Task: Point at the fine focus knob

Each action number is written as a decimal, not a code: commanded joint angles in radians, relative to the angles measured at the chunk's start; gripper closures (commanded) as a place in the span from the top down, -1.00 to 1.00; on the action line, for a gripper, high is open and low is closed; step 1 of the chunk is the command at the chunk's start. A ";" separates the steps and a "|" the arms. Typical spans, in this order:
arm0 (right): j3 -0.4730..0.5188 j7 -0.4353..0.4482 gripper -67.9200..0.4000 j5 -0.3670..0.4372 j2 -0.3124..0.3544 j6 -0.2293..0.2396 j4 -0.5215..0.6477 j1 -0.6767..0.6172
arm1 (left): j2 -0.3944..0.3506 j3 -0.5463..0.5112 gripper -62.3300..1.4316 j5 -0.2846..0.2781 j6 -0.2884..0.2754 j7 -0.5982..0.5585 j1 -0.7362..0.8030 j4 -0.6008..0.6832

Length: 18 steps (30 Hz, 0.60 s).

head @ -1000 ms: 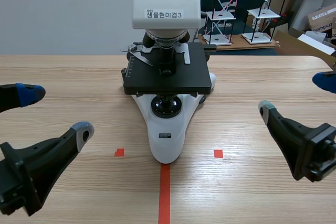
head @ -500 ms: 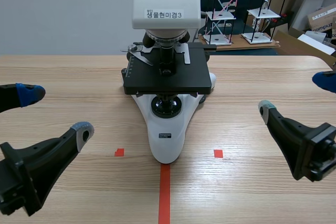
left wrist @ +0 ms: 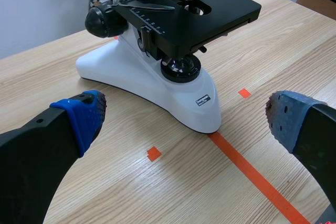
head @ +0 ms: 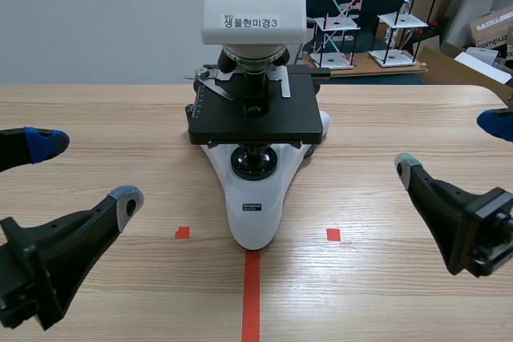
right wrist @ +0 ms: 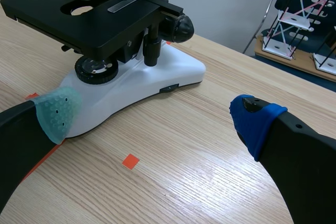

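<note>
Well ahead of released left gripper [left wrist: 186,118] sits focus knob [left wrist: 106,21]; right gripper [right wrist: 156,114] released too.

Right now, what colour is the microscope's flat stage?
The flat square stage is black; see left wrist view.

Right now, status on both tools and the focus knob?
Left tool open, right tool open, both short of the microscope. Focus knob untouched. Nothing in between.

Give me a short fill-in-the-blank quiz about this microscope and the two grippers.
1. The microscope stands on a table made of ____.
2. Its flat stage is coloured ____.
3. The left gripper and right gripper both have their jaws ____.
Missing words: wood; black; open.
</note>
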 commanded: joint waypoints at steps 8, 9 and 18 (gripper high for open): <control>-0.005 0.016 0.83 0.011 0.000 -0.005 0.005 -0.002 | 0.005 -0.003 1.00 -0.010 -0.002 -0.013 0.008 0.006; -0.005 0.016 0.83 0.011 0.000 -0.005 0.005 -0.002 | 0.005 -0.003 1.00 -0.010 -0.002 -0.013 0.008 0.006; -0.005 0.015 0.69 0.006 0.000 -0.007 0.005 -0.002 | 0.005 -0.003 1.00 -0.010 -0.002 -0.013 0.008 0.006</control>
